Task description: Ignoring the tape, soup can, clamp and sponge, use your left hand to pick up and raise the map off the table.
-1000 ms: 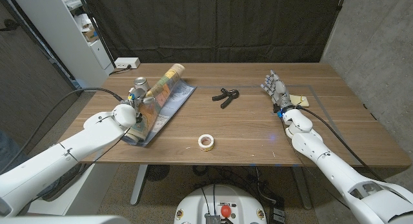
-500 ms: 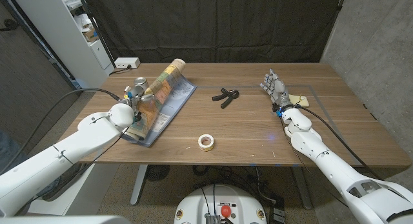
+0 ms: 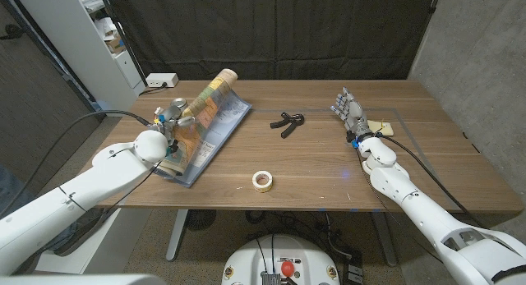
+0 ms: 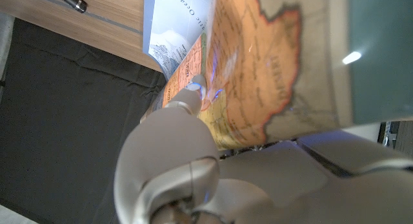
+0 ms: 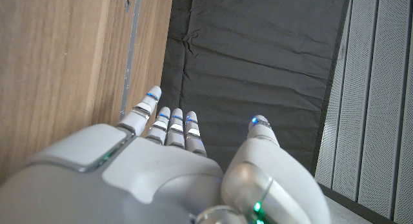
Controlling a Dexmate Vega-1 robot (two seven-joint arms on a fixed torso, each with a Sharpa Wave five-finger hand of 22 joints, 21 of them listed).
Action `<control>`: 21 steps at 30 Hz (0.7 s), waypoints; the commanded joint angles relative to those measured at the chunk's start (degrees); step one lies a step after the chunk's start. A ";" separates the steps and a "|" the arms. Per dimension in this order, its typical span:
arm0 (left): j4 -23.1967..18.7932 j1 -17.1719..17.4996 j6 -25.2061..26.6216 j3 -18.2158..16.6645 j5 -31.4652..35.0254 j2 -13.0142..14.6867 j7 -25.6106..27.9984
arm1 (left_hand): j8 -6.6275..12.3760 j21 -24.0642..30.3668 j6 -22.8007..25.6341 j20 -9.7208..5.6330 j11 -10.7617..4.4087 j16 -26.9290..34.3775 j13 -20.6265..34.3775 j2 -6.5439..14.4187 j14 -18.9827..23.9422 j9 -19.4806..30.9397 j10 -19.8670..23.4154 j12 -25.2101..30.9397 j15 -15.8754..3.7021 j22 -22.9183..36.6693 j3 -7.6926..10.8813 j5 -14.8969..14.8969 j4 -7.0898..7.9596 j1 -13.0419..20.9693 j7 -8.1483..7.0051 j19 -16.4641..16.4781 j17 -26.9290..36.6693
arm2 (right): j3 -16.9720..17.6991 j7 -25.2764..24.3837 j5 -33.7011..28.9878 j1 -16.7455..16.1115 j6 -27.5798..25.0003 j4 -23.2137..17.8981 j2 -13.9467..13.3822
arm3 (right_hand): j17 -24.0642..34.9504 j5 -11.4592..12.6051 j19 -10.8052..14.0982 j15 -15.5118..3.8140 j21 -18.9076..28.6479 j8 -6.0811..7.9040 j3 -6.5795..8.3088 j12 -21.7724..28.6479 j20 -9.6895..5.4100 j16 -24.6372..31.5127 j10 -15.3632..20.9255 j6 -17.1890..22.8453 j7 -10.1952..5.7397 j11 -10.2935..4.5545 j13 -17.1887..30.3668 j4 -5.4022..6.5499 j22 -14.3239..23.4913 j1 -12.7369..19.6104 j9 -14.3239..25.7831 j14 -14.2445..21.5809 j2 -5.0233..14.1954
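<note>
The map [image 3: 205,121], a colourful folded sheet with orange land, a pale blue underside and a rolled far end, sits toward ten o'clock on the table [image 3: 329,166], tilted up with its near edge seemingly touching the wood, so the lift looks begun but not finished. The left hand [image 3: 173,125] grips it along its near-left side, fingers closed on the paper, and what remains, I judge, is raising it fully clear. At two o'clock the right hand [image 3: 352,114] waits, fingers loosely apart, holding nothing.
</note>
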 commanded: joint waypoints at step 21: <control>-5.53 4.29 -1.33 -5.45 -0.53 3.11 -0.32 | 0.29 0.74 4.38 0.27 -0.05 -0.04 0.88 0.47 0.26 3.16 -0.08 -0.21 0.24 -0.09 0.69 -0.24 1.71 -0.29 -0.07 -0.16 0.25 | 0.37 -0.50 -0.02 -0.86 -0.08 -1.90 -0.95 | 0.27 -0.26 0.23 -0.09 -0.02 -0.14 -0.14 0.01 0.13 0.28 0.64 0.68 0.04 0.08 0.16 -0.02 0.20 0.11 0.17 0.75 0.46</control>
